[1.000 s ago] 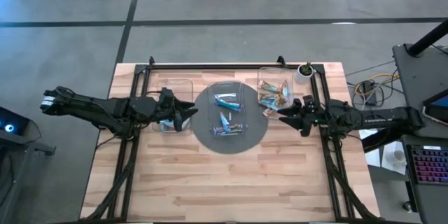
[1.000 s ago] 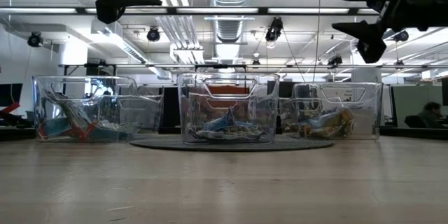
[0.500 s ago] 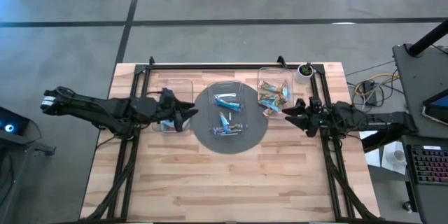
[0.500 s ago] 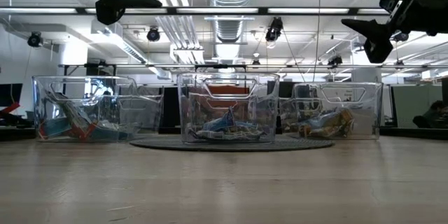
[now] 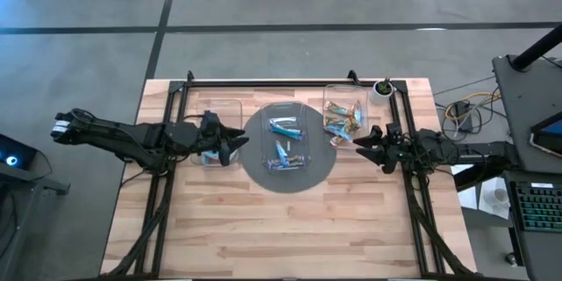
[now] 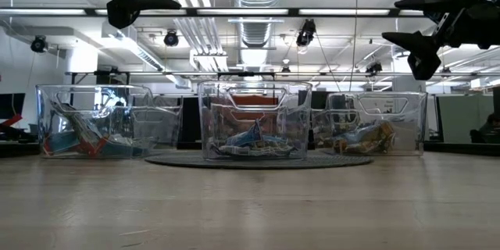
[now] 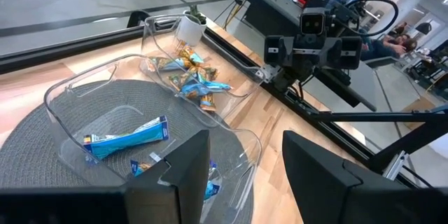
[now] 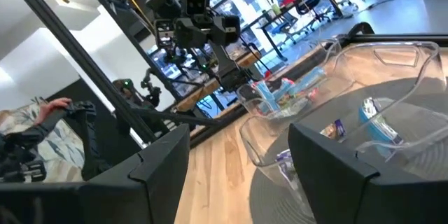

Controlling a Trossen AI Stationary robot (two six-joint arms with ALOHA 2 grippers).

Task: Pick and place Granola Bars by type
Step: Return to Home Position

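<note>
now, left gripper (image 5: 241, 138): jaws spread, empty, centre-left.
right gripper (image 5: 358, 142): jaws spread, empty, centre-right.
granola bars (image 5: 283, 126): in clear bins (image 6: 254, 109) between and below the jaws, untouched.

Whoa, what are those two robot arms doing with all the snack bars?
The robot is sorting granola bars by type into clear trays. Right now neither claw holds anything. The left claw hangs open above the left tray, and the right claw hangs open in the air next to the right tray. Gold bars lie in the right tray. Blue bars lie in the middle tray, which sits on a round grey mat.
</note>
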